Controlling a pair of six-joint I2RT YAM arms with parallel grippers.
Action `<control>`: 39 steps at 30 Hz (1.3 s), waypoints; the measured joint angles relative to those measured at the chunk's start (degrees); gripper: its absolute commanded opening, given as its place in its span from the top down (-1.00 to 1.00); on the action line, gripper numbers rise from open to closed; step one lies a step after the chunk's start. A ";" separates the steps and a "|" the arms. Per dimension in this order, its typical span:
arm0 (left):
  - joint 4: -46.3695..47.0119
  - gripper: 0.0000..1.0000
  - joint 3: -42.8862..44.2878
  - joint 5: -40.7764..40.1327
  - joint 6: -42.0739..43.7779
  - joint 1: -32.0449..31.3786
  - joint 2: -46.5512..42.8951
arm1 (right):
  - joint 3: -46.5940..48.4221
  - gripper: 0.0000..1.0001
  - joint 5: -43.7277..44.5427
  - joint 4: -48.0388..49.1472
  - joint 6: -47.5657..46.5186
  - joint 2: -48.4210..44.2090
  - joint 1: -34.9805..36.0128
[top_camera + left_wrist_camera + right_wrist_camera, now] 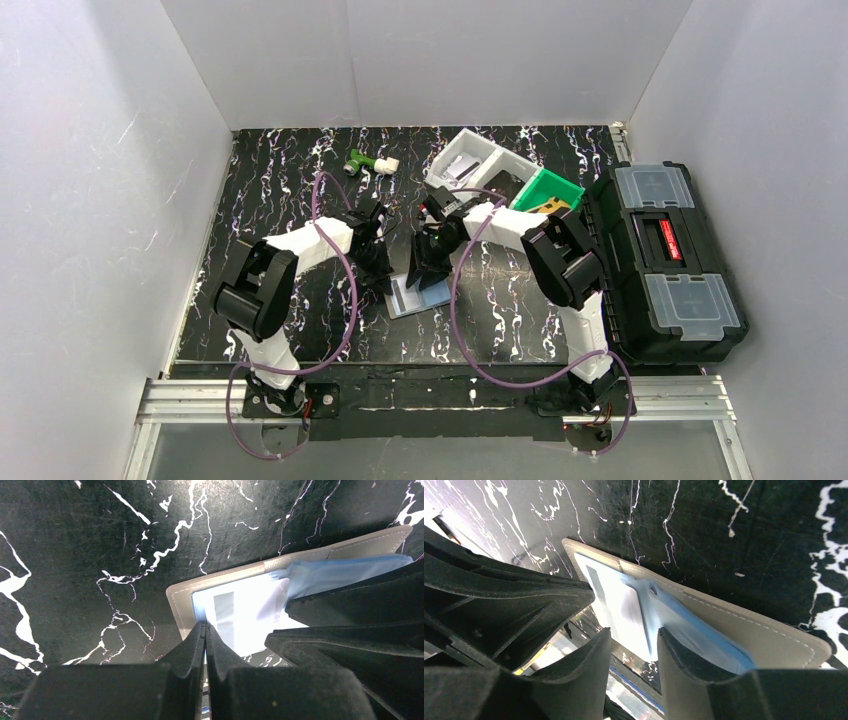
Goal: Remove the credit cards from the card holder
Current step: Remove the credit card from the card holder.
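Handling estimate: credit card (694, 630) thin, stiff, likely slick, pinch exposed edge | card holder (764, 630) light, prone to slide | left pincer (205, 628) shut at its rim | right pincer (633, 634) open astride card

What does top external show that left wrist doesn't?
Only top external: black toolbox, green bin, white bin. Only left wrist: left gripper shut, tips at the card holder's stitched edge; white card in its sleeve. Both: card holder open on the marbled table, right gripper over it.
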 measured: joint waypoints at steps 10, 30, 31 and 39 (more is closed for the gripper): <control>1.31 1.00 0.00 1.75 -1.36 0.26 0.66 | -2.89 0.49 -2.36 3.48 0.87 0.02 -0.13; 1.75 1.00 0.02 2.60 -2.36 0.70 1.40 | -9.90 0.92 -9.60 12.68 3.98 -0.15 -3.19; 1.70 1.00 0.07 2.60 -2.34 0.70 1.49 | -10.36 0.92 -9.66 13.35 4.09 -0.39 -3.30; 0.94 1.00 0.63 2.89 -2.32 1.03 2.05 | -12.76 0.94 -9.46 16.59 5.20 -1.64 -3.61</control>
